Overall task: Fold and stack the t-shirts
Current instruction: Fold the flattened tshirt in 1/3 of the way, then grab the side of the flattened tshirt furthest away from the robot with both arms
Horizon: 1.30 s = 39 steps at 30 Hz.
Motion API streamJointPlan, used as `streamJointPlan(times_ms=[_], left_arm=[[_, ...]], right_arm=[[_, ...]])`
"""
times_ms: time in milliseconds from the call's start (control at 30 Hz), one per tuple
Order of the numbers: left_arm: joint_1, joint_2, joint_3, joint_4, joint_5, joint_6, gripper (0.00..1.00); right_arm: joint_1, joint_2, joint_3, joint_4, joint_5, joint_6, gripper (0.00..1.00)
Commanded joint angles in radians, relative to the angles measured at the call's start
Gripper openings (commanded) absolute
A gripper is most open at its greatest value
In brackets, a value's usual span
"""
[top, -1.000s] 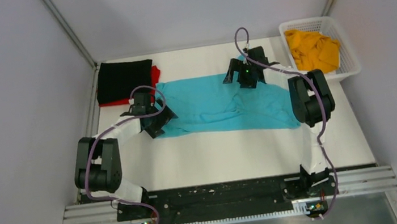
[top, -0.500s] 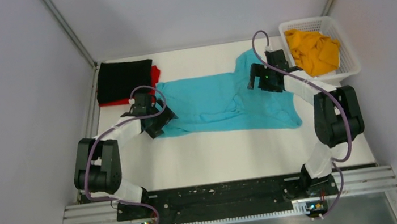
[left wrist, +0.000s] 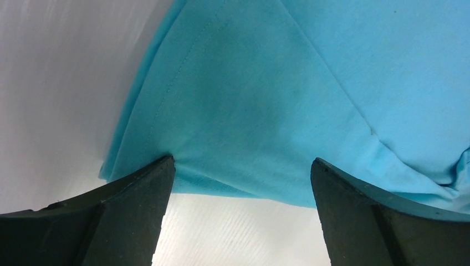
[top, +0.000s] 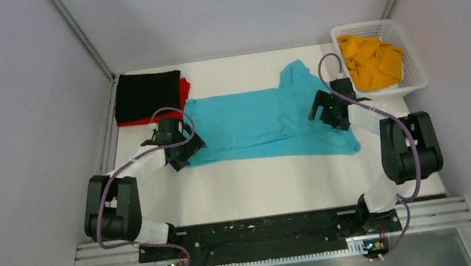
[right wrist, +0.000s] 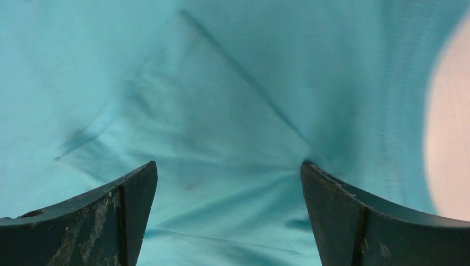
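The turquoise t-shirt (top: 262,121) lies spread across the table's middle, one sleeve (top: 295,73) pointing to the far edge. My left gripper (top: 184,154) is open at the shirt's near-left corner; in the left wrist view its fingers (left wrist: 138,194) straddle the cloth's hem (left wrist: 244,138). My right gripper (top: 328,109) is open and presses down on the shirt's right part; the right wrist view shows cloth (right wrist: 221,111) puckered at one fingertip (right wrist: 321,183). A folded black shirt (top: 147,95) lies on a red one (top: 183,88) at the far left. The orange-yellow shirt (top: 370,61) is crumpled in the basket.
A white plastic mesh basket (top: 411,64) stands at the far right corner. Grey walls with metal posts close in the table on both sides. The metal rail (top: 265,234) with the arm bases runs along the near edge.
My right gripper moved from the shirt's far edge toward the near right, and the sleeve now lies spread out at the far side. My left gripper shifted slightly nearer along the shirt's left corner.
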Motion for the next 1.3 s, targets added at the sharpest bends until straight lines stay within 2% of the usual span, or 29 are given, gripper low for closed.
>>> streamJointPlan(times_ms=[0,133,233,433,633,833,1000,1067,1133,1267], left_arm=[[0.008,-0.026,-0.107,-0.254,-0.089,0.044,0.99],[0.002,-0.075,-0.165,-0.29,-0.047,0.045,0.99],[-0.018,-0.117,-0.218,-0.278,0.006,0.028,0.99],[-0.101,-0.233,-0.187,-0.365,-0.001,-0.01,0.99],[-0.172,-0.329,-0.254,-0.448,-0.021,-0.108,0.99],[-0.177,-0.444,-0.275,-0.497,-0.03,-0.135,0.99],[-0.177,-0.506,-0.152,-0.443,-0.029,-0.069,0.99],[-0.177,-0.496,-0.071,-0.426,-0.045,-0.025,0.99],[-0.176,-0.47,-0.006,-0.404,-0.132,-0.008,0.99],[-0.12,-0.338,0.122,-0.308,-0.179,0.046,0.99]], right_arm=[[-0.082,-0.075,-0.151,-0.08,0.081,0.059,0.99],[-0.082,-0.178,-0.234,-0.12,0.044,0.061,0.99],[-0.082,-0.307,-0.338,-0.127,0.038,0.124,0.99],[-0.082,-0.537,-0.466,-0.228,0.05,0.167,0.99],[-0.082,-0.697,-0.527,-0.286,0.025,0.21,0.99],[-0.083,-0.821,-0.448,-0.361,0.077,0.2,0.99],[-0.082,-0.875,-0.35,-0.341,0.053,0.142,0.99],[-0.082,-0.891,-0.314,-0.299,0.024,0.136,0.99],[-0.083,-0.872,-0.271,-0.264,0.001,0.139,0.99],[-0.072,-0.736,-0.208,-0.145,-0.063,0.141,0.99]])
